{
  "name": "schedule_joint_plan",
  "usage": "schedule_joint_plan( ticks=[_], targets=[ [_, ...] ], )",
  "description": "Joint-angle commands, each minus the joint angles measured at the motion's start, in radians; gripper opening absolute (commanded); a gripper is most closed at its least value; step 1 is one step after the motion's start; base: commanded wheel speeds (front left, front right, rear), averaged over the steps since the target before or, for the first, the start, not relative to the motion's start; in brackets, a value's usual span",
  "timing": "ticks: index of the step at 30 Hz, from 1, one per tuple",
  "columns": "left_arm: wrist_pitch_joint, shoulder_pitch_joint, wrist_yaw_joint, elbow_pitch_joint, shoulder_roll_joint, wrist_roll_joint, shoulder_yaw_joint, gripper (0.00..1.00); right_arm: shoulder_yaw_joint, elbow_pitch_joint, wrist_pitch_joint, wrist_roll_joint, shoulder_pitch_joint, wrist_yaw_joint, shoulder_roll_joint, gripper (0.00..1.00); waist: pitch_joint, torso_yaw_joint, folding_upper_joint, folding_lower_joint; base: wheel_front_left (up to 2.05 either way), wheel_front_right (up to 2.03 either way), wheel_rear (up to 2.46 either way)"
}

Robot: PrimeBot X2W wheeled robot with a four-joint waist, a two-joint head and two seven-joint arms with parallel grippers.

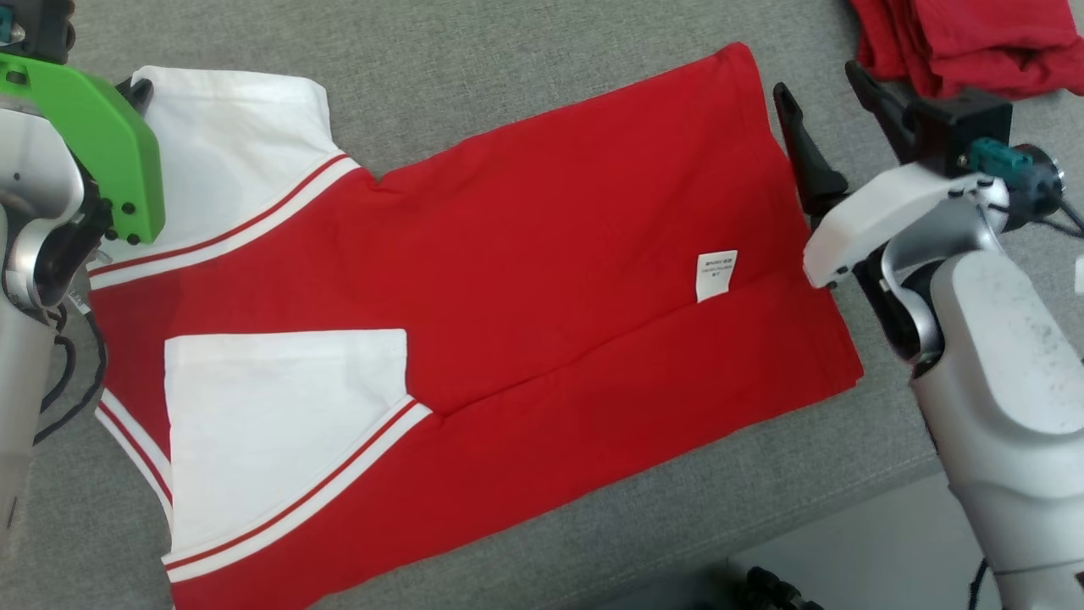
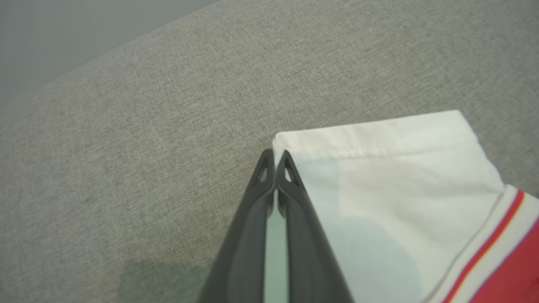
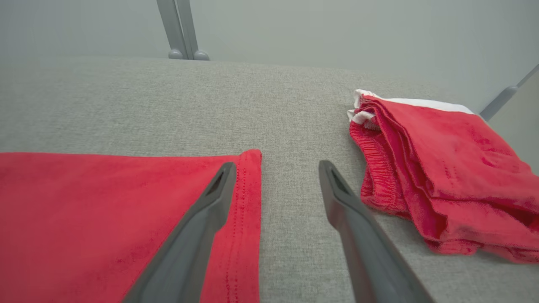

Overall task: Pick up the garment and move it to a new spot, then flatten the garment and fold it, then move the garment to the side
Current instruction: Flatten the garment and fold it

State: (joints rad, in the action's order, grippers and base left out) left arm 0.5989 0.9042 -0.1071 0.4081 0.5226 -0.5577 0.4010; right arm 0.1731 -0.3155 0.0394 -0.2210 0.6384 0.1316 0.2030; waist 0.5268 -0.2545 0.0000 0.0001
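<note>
The left gripper [image 2: 274,158] is clenched on the garment's [image 1: 525,254] white sleeve corner for folding, while the right gripper [image 3: 276,168] waits released at the hem.

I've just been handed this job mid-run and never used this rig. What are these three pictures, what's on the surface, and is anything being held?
This is a two-armed robot folding clothes. The wide picture comes from its head, looking down at a grey padded surface. The other two come from cameras on each wrist, looking along that arm's two dark fingers.

Spread flat lies a red shirt with white sleeves, partly folded. A second pile of red cloth sits beyond it on the robot's right.

The left gripper has its fingers pressed together at the corner of the far white sleeve; it looks pinched, though I cannot confirm cloth is between them. The right gripper is open, holding nothing, one finger over the shirt's hem.
</note>
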Motion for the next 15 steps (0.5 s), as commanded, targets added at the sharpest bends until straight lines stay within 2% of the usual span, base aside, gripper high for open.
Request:
schedule_joint_plan(
  ticks=[1,9,15],
  targets=[
    [-0.014,0.013,-0.006,0.002,-0.002,0.007,0.003,0.0,0.017,-0.018,0.018,-0.001,0.032,-0.002,0.024,1.0,-0.005,0.018,0.0,-0.0001,0.0,0.0,0.0],
    [-0.088,0.031,-0.015,-0.03,-0.061,-0.009,0.039,0.0,0.225,-0.172,0.176,-0.088,0.213,-0.002,0.18,1.0,-0.013,0.095,0.0,-0.0001,0.0,0.0,0.0],
    [-0.114,0.034,-0.018,-0.054,-0.079,-0.02,0.076,0.0,0.367,-0.252,0.256,-0.195,0.295,-0.002,0.249,1.0,-0.014,0.131,0.0,-0.0001,0.0,0.0,0.0]
  ],
)
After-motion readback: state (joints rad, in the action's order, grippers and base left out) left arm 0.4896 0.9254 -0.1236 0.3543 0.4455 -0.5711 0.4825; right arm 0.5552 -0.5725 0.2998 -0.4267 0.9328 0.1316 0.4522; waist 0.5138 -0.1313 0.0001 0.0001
